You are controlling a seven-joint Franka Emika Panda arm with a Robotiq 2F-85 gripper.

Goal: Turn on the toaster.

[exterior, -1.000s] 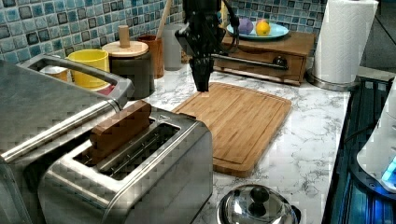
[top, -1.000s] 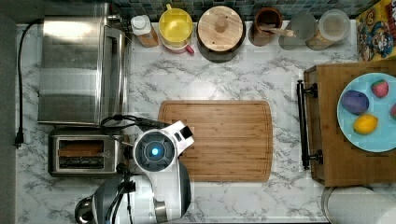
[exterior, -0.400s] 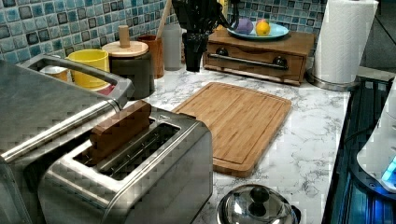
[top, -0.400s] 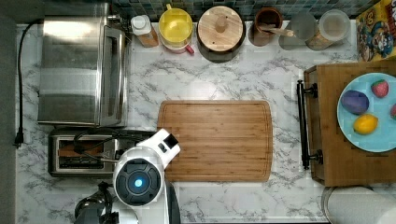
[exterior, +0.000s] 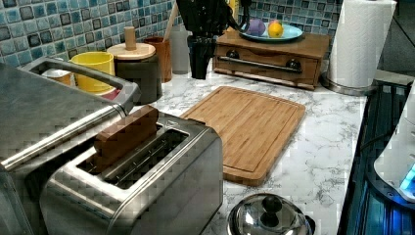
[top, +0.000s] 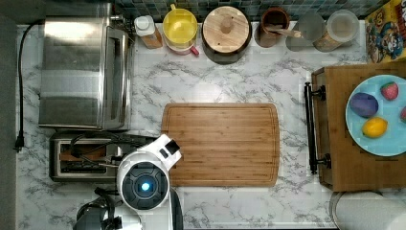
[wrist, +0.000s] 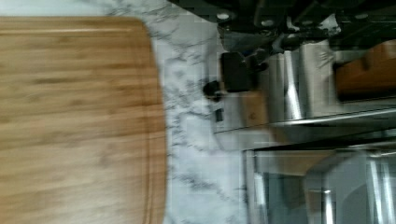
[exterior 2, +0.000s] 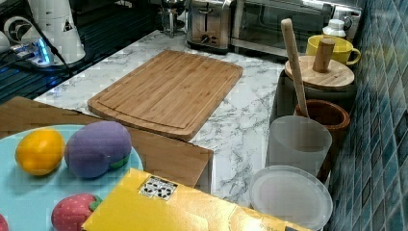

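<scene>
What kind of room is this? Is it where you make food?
Yes, it looks like a kitchen counter. There is a toaster with something bread-like in its slot, a wooden cutting board on the marble top, and a roll of paper towels.

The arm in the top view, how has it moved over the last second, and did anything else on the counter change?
The arm swung from over the cutting board's corner toward the top view's lower left, ending beside the toaster's end. In the left view its claw rose and moved sideways toward the toaster. Nothing was grasped. The toaster, the brown slice in its slot, the board and the jars stayed put.
</scene>
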